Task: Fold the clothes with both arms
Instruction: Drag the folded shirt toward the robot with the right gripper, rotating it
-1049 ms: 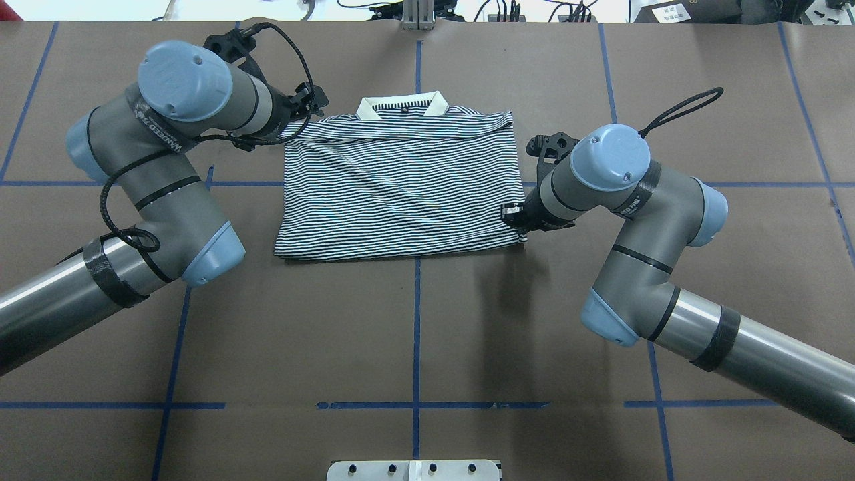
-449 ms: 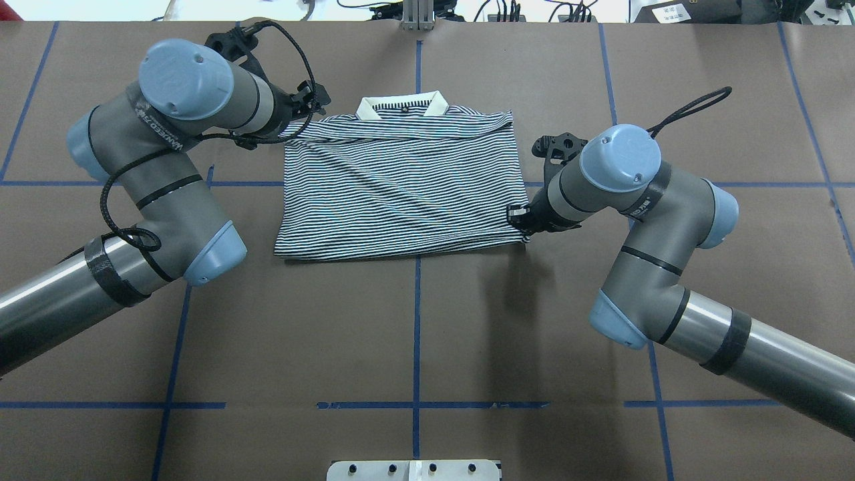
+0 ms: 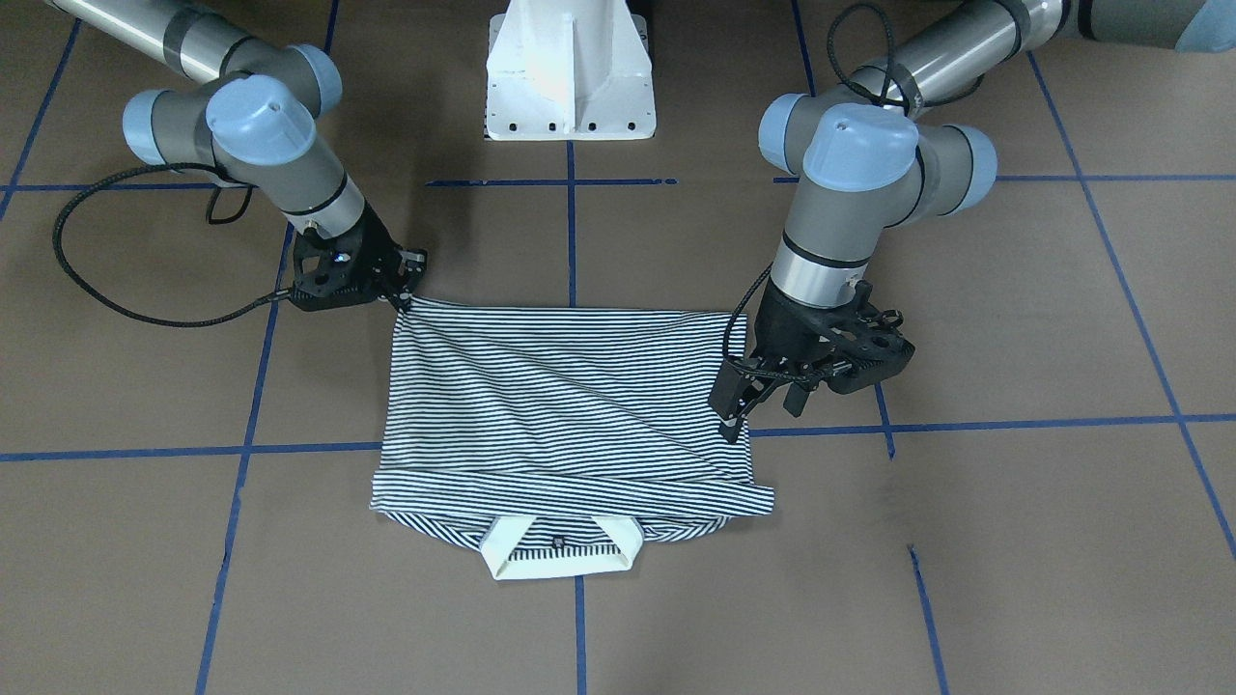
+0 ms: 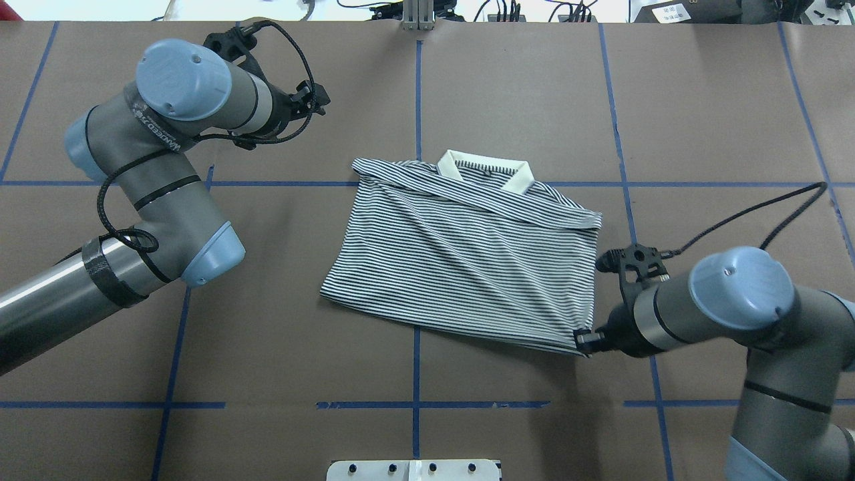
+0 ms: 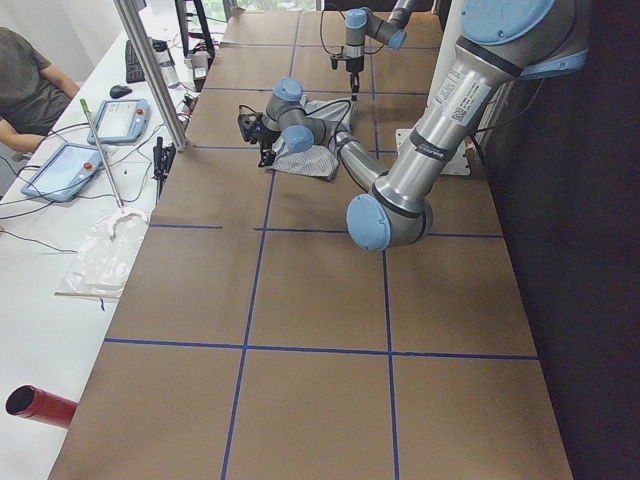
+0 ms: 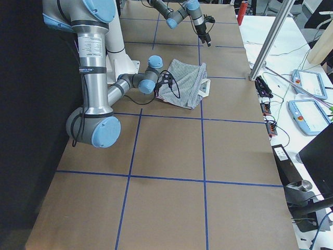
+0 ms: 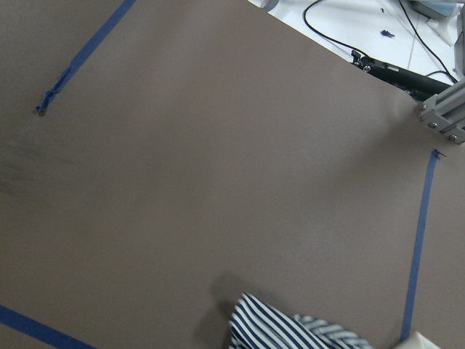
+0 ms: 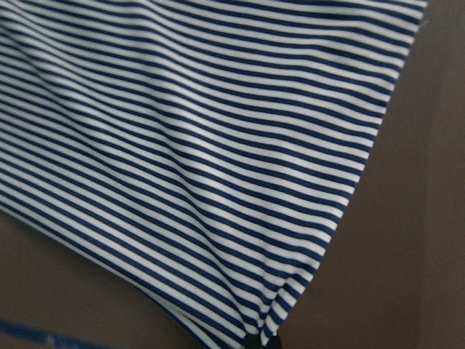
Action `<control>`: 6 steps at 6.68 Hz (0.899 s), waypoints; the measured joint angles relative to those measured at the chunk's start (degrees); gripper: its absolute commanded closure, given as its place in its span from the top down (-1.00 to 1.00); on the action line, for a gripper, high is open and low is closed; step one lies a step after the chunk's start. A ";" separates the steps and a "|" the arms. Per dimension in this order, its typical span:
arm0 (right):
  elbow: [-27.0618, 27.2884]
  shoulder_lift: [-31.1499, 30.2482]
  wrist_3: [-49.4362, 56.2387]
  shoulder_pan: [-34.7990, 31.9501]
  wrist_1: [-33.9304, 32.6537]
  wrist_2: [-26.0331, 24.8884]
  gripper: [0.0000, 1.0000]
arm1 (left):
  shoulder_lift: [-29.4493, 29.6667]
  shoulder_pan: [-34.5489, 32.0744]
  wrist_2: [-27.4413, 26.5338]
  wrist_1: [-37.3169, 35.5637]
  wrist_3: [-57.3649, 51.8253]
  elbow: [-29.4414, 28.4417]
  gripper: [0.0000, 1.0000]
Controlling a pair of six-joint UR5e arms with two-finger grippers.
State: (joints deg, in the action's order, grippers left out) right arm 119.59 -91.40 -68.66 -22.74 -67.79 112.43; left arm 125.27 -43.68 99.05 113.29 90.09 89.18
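Polo shirt (image 4: 467, 254) hauled robotward and skewed since a second ago, right gripper (image 4: 585, 341) towing.
Its jaws clamp the nearest corner; the cloth trails flat beyond. Left gripper (image 4: 308, 100) sits well clear, holding nothing, wide open. Advise: drag low, slowly, then square up.

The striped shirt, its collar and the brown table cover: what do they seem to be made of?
The striped shirt: probably a soft knit, perhaps cotton or a blend; matte, and it drapes and wrinkles into diagonal folds. Its collar: plain white, seemingly a thicker knit, as it keeps its shape. The table cover: brown and matte, likely paper or card; flat, without shine.
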 measured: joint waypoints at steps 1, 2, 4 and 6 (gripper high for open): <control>3.94 -4.66 -0.26 4.26 0.02 0.02 0.51 | -0.10 0.02 0.00 -0.02 0.00 0.52 0.99; 6.02 -6.96 -0.48 7.40 0.20 0.00 1.00 | -0.15 0.13 0.21 -0.16 -0.02 1.30 0.99; 7.30 -6.11 -0.59 7.99 0.70 -0.72 1.00 | -1.24 2.07 3.35 -2.61 0.75 5.15 0.99; 6.67 -1.56 -0.54 1.52 0.73 -0.94 1.00 | -2.78 11.84 3.21 -12.45 9.83 13.47 0.92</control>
State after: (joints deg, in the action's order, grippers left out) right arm 126.26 -92.96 -69.19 -21.23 -67.06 111.49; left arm 122.49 -31.84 102.26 100.84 99.92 102.65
